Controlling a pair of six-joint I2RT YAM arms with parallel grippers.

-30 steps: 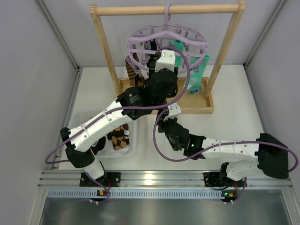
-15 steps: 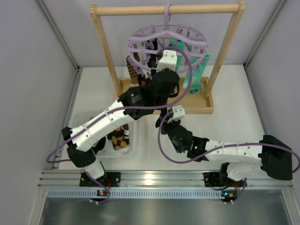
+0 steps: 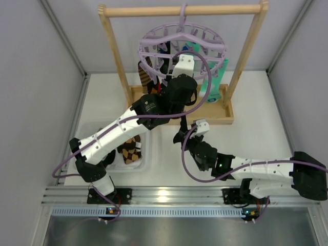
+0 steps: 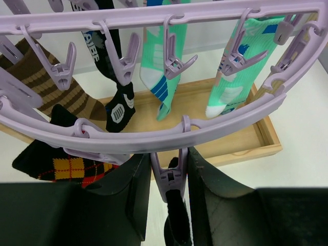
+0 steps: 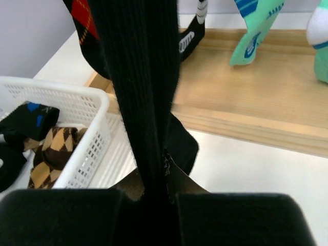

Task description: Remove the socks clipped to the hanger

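Since a second ago the left end effector (image 4: 169, 169) has narrowed and stayed in place under the hanger (image 4: 154, 134), and the right arm has slid rightward along the near side of the counter (image 3: 256, 102). Now the left fingers (image 4: 134, 189) are clenched against both sides of one clip (image 4: 169, 177) dangling from the outer ring, whose rim passes just above the fingertips. A black sock (image 4: 178, 220) hangs from that clip straight down into the right end effector (image 5: 156, 192), which is clamped shut on its lower part. The hanger hangs from the wooden frame (image 3: 115, 51), midway between its two uprights, with the left wrist reaching in between them. Beyond the ring hang two teal-mint socks (image 4: 164, 56), a dark sock with white marks (image 4: 115, 97), a brown striped sock (image 4: 51, 87) and an argyle sock (image 4: 56, 164), all over the frame's lipped base. The basket (image 5: 87, 102), with socks in it, has its rim just left of the held sock. The right forearm lies low between the frame base and the near rail, with its elbow end close to the right wall (image 3: 307, 51).
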